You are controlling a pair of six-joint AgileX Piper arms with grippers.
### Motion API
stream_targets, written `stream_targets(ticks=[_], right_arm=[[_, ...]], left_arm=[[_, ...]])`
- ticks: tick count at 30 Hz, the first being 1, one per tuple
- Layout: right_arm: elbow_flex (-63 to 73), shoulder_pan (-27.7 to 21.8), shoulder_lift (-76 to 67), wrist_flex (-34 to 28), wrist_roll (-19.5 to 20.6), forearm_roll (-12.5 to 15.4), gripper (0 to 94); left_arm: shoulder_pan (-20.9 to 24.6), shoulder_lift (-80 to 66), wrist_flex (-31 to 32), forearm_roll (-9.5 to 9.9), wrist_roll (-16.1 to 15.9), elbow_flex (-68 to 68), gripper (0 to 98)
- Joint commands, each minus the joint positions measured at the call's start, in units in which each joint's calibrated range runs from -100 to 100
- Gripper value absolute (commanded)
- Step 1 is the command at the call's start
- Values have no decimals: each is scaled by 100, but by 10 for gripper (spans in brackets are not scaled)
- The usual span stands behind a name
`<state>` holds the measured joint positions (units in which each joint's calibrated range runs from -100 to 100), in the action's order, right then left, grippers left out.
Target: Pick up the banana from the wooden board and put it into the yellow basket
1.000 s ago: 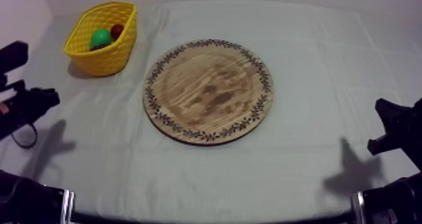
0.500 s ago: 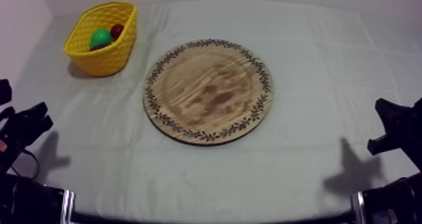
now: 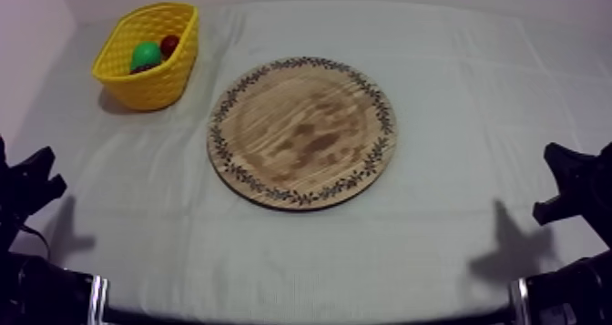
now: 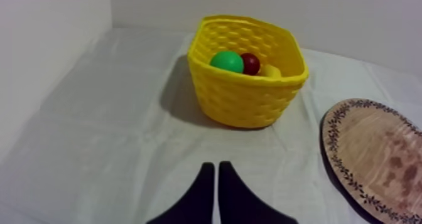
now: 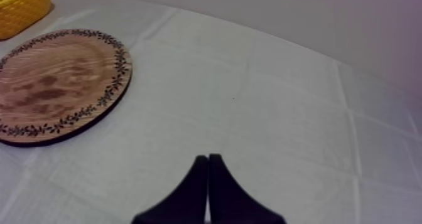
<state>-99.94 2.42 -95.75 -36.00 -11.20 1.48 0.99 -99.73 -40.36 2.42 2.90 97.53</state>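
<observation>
Left gripper [image 4: 214,165] and right gripper [image 5: 208,157] both pressed together; round wooden board [image 3: 302,131] centre frame, yellow basket [image 3: 150,85] upper left holding a small red fruit [image 3: 169,45].

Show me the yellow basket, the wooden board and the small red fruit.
yellow basket [image 4: 242,104]: left wrist view, on its front woven wall.
wooden board [image 3: 303,133]: top view, on its bare centre.
small red fruit [image 4: 250,63]: left wrist view, on its rounded top.
</observation>
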Motion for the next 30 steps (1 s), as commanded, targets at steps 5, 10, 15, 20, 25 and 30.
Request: stream_targets(ticks=[5,10,15,20,25,30], right_arm=[[5,3,0,4,-1,1,3],[5,3,0,4,-1,1,3],[5,3,0,4,-1,1,3],[5,3,0,4,-1,1,3],[5,3,0,4,-1,1,3],[5,3,0,4,-1,1,3]], left_arm=[[6,-9,-18,4,-152,-9,0],[-12,-10,-159,-5,-378,-50,0],[-86,-10,-326,-3,-384,-100,3],[-80,-10,-357,-1,-402,-109,1],[-36,-10,-362,2,-426,-110,0],[31,-10,-363,4,-430,-110,0]])
